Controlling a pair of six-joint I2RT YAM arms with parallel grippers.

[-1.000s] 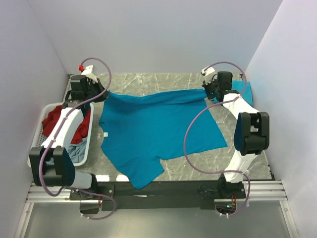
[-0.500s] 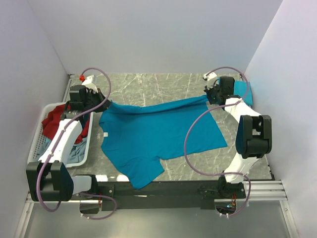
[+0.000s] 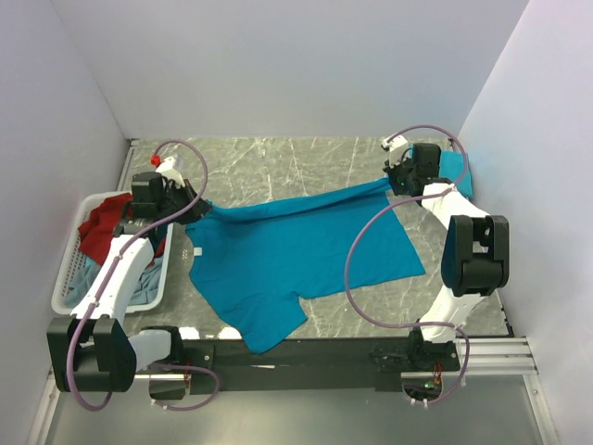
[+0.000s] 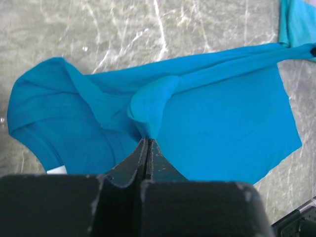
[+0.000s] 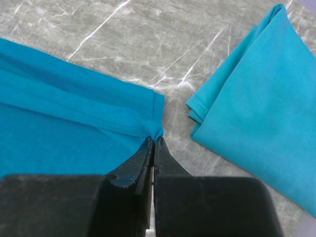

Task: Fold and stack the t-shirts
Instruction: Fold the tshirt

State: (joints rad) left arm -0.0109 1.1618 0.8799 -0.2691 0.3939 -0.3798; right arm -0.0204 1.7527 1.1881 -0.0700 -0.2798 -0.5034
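A teal-blue t-shirt [image 3: 287, 255] lies spread on the marble table, its far edge lifted into a taut fold between both grippers. My left gripper [image 3: 190, 206] is shut on the shirt's left far part, a bunched fold [image 4: 150, 106]. My right gripper [image 3: 398, 178] is shut on the shirt's right far corner [image 5: 155, 129]. A folded teal t-shirt [image 3: 452, 171] lies at the far right, also in the right wrist view [image 5: 261, 108]. A red t-shirt [image 3: 102, 222] and a pale grey-blue one [image 3: 139, 283] lie in the basket.
A white slatted plastic basket [image 3: 67, 269] stands at the left edge of the table. Walls close in on the left, back and right. The arm bases and a metal rail [image 3: 296, 357] run along the near edge.
Both grippers have drawn the shirt's far edge toward the near side. The left gripper came nearer and slightly right; the fold is now stretched tighter and lies over the shirt's body.
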